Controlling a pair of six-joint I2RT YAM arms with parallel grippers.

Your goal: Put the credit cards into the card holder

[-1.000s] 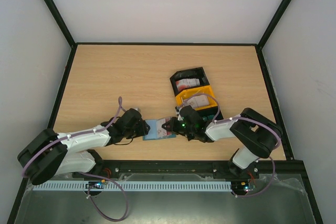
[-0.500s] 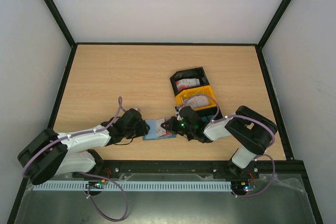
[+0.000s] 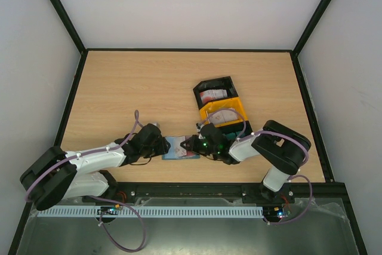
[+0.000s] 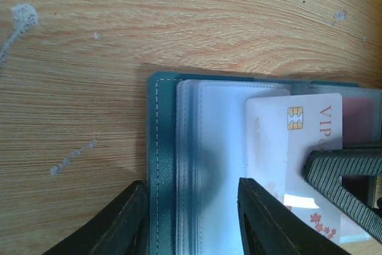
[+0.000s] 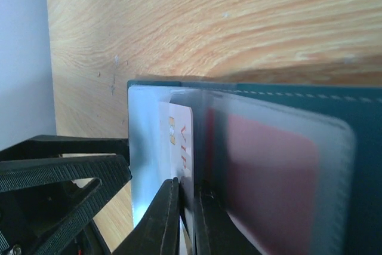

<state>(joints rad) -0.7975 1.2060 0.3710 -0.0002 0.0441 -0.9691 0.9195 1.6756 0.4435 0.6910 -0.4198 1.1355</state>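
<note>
The card holder (image 3: pixel 176 148) lies open on the table near the front edge, teal with clear sleeves (image 4: pixel 215 141). My left gripper (image 3: pixel 161 146) sits at its left edge. Its jaws are open (image 4: pixel 191 186) and straddle the teal border (image 4: pixel 160 147) and the first sleeves. My right gripper (image 3: pixel 192 146) comes in from the right, shut (image 5: pixel 188 186) on a white credit card (image 4: pixel 280 147) marked VIP, whose far end lies among the sleeves. A reddish credit card (image 5: pixel 268 177) sits inside a sleeve beside it.
A three-bin tray stands behind the right arm. Its black bin (image 3: pixel 213 85) and yellow bin (image 3: pixel 237 108) each hold a card, and the green bin (image 3: pixel 243 129) is mostly hidden by the arm. Bare wooden table (image 3: pixel 137 88) stretches behind and to the left.
The right gripper and its arm have shifted slightly left, carrying the white card further over the holder. The left gripper has stayed put.
</note>
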